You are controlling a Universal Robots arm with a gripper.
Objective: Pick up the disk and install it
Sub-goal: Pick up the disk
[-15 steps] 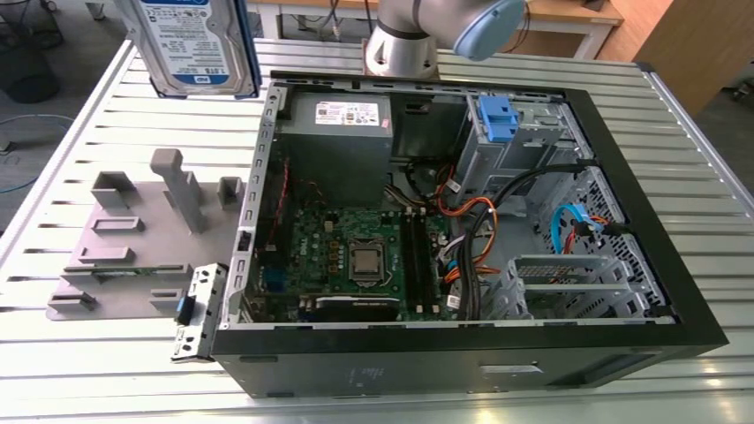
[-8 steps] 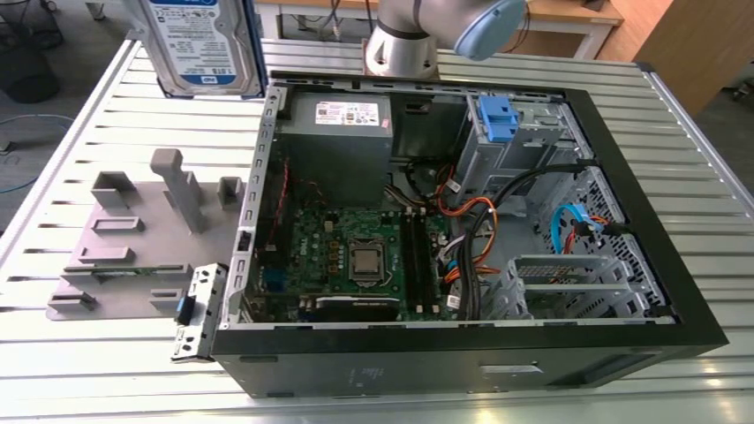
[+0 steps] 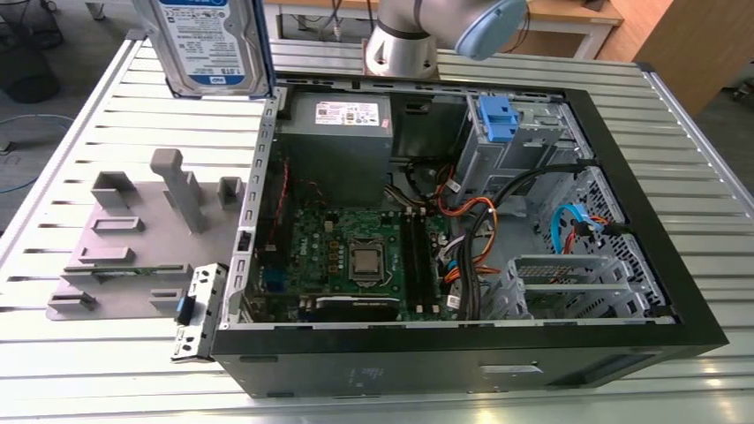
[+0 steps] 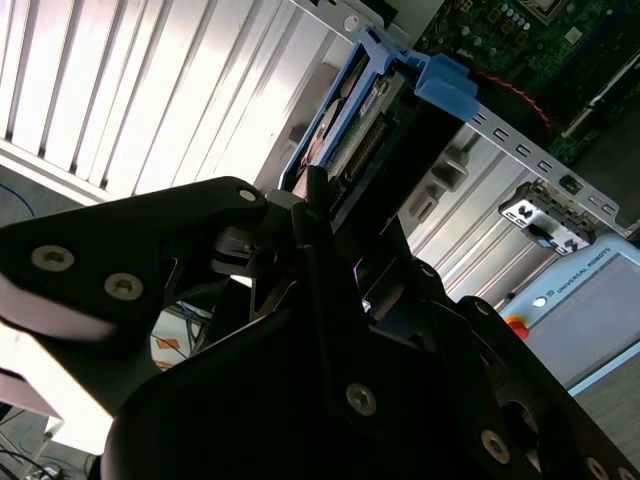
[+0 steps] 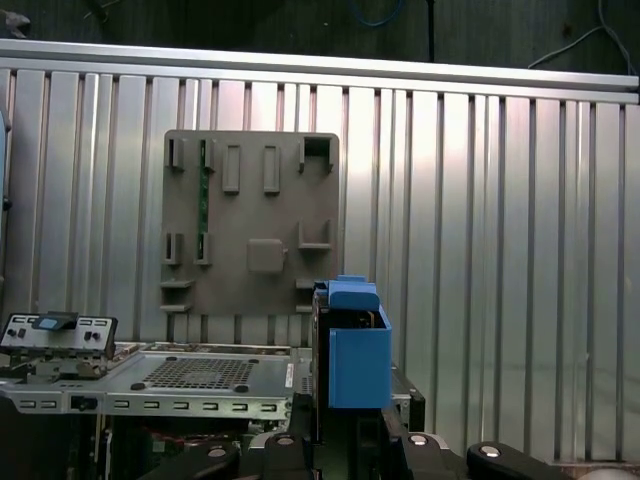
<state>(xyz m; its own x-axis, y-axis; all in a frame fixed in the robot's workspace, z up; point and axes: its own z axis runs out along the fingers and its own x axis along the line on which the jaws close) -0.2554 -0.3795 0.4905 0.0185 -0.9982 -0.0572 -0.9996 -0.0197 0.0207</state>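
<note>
The disk (image 3: 210,49), a silver drive with a white-and-blue label, hangs upright in the air above the table's far part, just beyond the exterior view's left corner of the open computer case (image 3: 471,358). In the second wrist view my gripper (image 4: 322,205) is shut on the disk (image 4: 352,135), whose blue carrier frame (image 4: 440,80) sticks out past the black fingers (image 4: 300,215). In the first wrist view the blue end of the disk (image 5: 357,345) rises from the gripper (image 5: 350,440), above the case edge.
The case lies open with a motherboard (image 3: 353,256), cables, a grey power supply (image 3: 342,124) and a drive bay holding a blue bracket (image 3: 497,119). A grey fixture plate (image 3: 130,238) with upright slots lies on the ribbed metal table (image 3: 71,371), to the case's left in the exterior view.
</note>
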